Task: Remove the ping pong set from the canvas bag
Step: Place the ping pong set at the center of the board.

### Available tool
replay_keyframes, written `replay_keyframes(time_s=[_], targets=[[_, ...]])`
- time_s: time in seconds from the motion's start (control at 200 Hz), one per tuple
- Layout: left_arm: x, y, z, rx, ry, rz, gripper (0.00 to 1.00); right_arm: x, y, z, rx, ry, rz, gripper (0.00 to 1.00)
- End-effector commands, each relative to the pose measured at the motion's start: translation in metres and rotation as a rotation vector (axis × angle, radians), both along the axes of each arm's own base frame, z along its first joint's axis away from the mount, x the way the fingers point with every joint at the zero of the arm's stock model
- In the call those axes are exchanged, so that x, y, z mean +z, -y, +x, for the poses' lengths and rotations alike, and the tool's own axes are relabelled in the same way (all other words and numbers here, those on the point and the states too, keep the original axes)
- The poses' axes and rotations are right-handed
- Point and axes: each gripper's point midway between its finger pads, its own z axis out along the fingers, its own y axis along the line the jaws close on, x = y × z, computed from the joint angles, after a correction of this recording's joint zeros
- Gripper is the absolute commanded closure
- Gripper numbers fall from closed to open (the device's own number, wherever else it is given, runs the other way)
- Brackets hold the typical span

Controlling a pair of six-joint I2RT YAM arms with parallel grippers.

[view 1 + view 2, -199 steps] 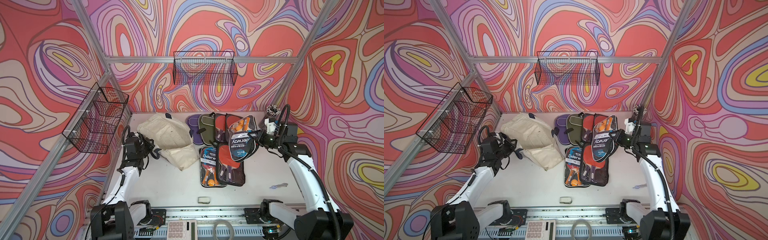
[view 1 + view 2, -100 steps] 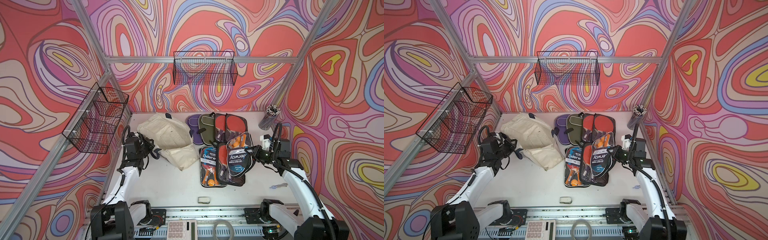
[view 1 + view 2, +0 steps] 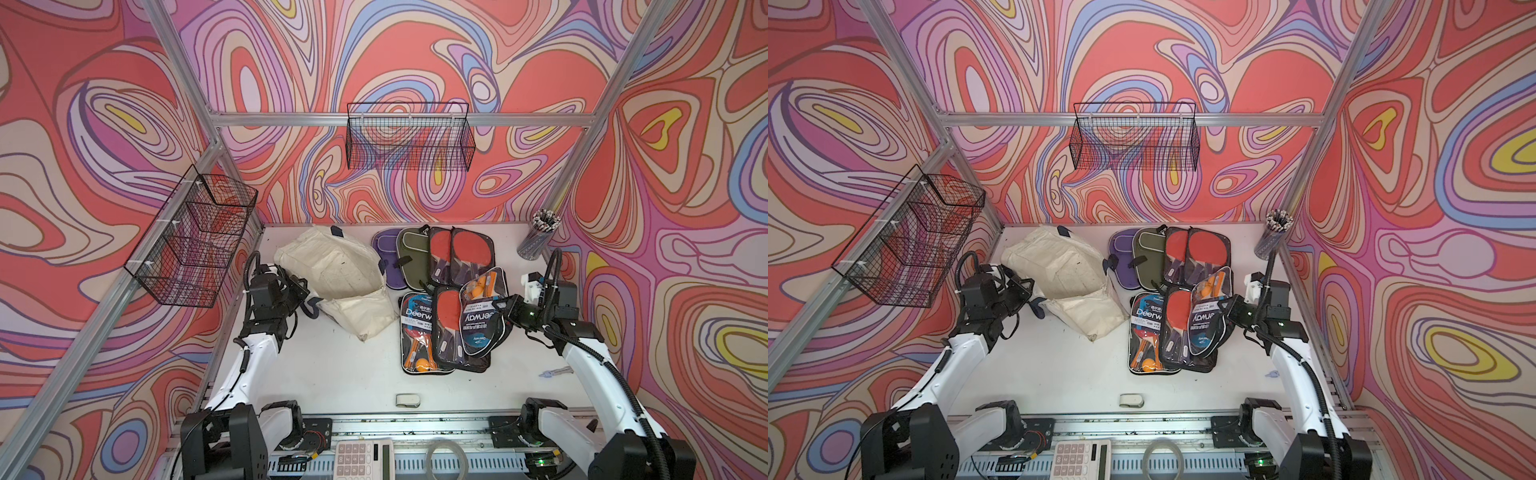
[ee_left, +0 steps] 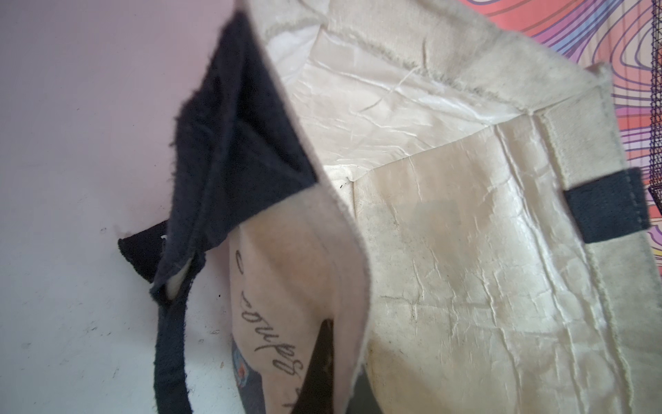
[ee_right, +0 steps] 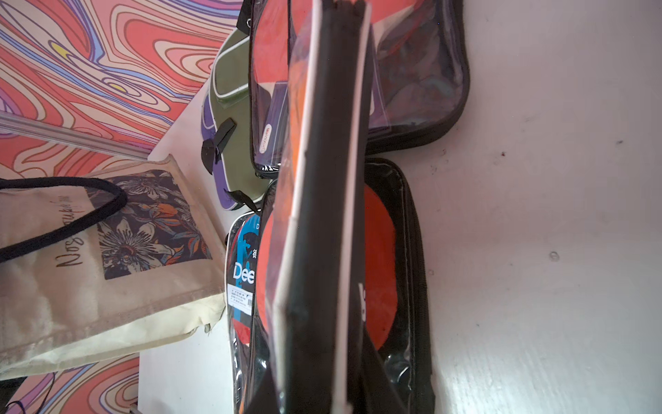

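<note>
Right of the tabletop's (image 3: 340, 374) middle, the set (image 3: 482, 316) is out of the bag (image 3: 336, 270). It's a clear zip case with orange balls at its far end, and its label reads upside down in both top views. The right gripper (image 3: 505, 309) is pinching it by the right edge. It hangs tilted over a red-paddle case (image 3: 446, 320) right under it, with a Deerway pack (image 3: 415, 332) just left of that. Can't tell if its near end touches that case or floats. From the right wrist cam the set (image 5: 322, 215) shows edge-on, with a black spine and white trim.

The bag is at the far left, lying crumpled on its side with its mouth facing near-left. Its flower print (image 5: 154, 222) only shows from the wrist cams. The left gripper (image 3: 305, 299) sits at the mouth, next to a navy strap (image 3: 309, 313), jaws pressed together. Whether there's cloth between them, I honestly can't tell. The left wrist cam looks into the bag (image 4: 465, 251), and all it shows in there is crinkly pale lining.

Along the far edge, going right from the bag: purple case (image 3: 384, 257), green case (image 3: 411, 253), twin-paddle case (image 3: 461, 253), then a pencil cup (image 3: 538, 237) in the far right corner. A small white block (image 3: 407, 400) lies near the near edge, with a calculator (image 3: 363, 459) on the front rail. Wire baskets (image 3: 409, 141) hang on the far and left walls.
</note>
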Motion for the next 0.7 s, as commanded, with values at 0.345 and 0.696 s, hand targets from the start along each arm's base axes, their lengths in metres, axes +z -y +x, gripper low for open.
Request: replay_keyframes(time_s=[0.345, 0.696], targets=[[0.001, -0.006, -0.002, 0.021, -0.008, 0.015, 1.0, -0.018, 0.021, -0.002, -0.077, -0.06, -0.091, 0.51], [0.0, -0.007, -0.003, 0.024, -0.008, 0.014, 1.0, -0.018, 0.039, -0.002, -0.155, -0.098, -0.168, 0.26]])
